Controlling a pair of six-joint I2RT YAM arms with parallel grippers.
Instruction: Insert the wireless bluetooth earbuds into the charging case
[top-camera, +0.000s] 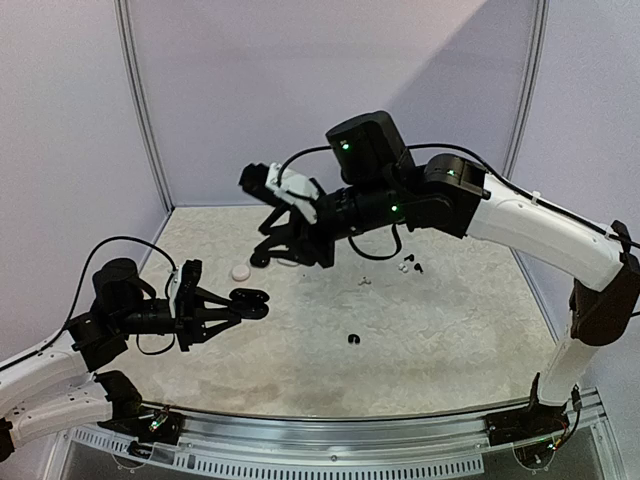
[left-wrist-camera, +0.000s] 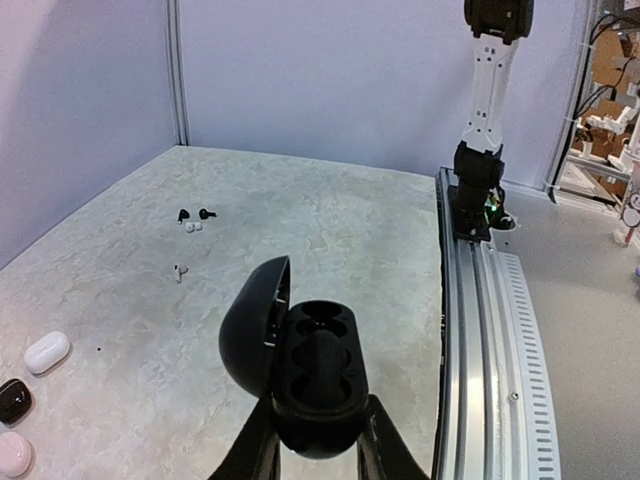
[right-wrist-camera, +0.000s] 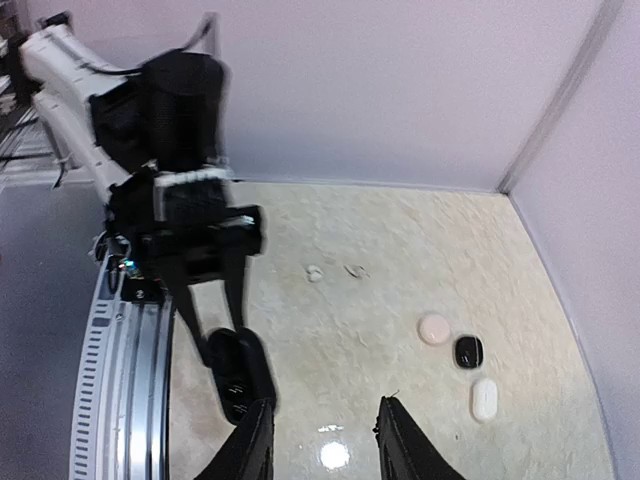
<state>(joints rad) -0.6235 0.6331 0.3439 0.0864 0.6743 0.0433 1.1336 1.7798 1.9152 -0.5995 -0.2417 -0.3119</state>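
The pale counter (top-camera: 450, 330) carries everything, and the job looks barely begun. From above, the left hand (left-wrist-camera: 318, 425) sits at about 8 o'clock of the counter, clamped narrowly around the base of the black charging case (left-wrist-camera: 315, 372). It holds the case off the surface, with the lid (left-wrist-camera: 255, 325) swung open. Both sockets look empty, though black on black makes that hard to swear to. So opening and presenting the case seems done; picking up and seating the earbuds is all left.

The right hand (right-wrist-camera: 325, 403) hangs over the counter towards 11 o'clock, its fingers parted with nothing between them.

Three spare cases lie near the far-left corner: a round pale one (right-wrist-camera: 434, 328), a black one (right-wrist-camera: 468, 350) and a white one (right-wrist-camera: 484, 398).

The earbuds all lie loose on the counter, well apart from both hands. Seen from above, a black earbud (top-camera: 352, 340) lies between 3 and 4 o'clock of the held case. A white earbud (top-camera: 365, 281) lies at roughly 3 o'clock, and a small mixed cluster (top-camera: 408, 266) lies farther out between 2 and 3 o'clock. From the right hand they lie at 3 to 4 o'clock.
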